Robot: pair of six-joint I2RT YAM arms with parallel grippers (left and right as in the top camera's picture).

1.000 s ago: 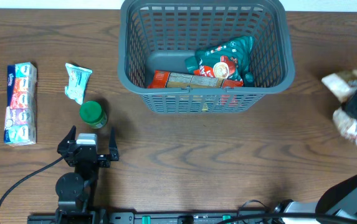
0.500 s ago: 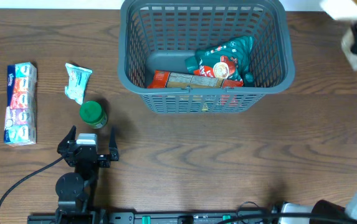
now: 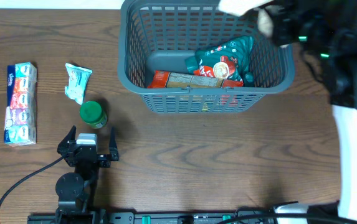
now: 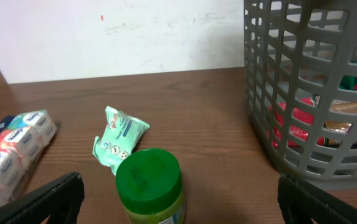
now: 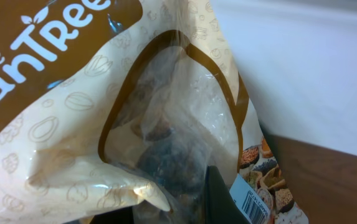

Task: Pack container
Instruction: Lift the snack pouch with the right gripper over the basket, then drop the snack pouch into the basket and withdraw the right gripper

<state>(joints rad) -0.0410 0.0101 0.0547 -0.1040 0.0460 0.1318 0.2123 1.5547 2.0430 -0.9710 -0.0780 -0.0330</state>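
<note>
Container [image 3: 203,99], grey and lattice-sided, stands at the middle of the desk's [image 3: 228,162] far edge with a teal pouch [image 3: 231,53] and a red box [image 3: 184,79] on its floor, while your right tool [image 3: 276,23] pinches a cream-and-brown snack bag [image 5: 103,124] above the container's far right corner. Your left tool [image 3: 92,132] sits with fingers spread toward the desk's near left corner, just short of a green-lidded jar [image 4: 148,183]; a mint-green packet [image 4: 119,140] lies just beyond the jar, and a tissue pack [image 3: 20,102] lies by the left edge.
</note>
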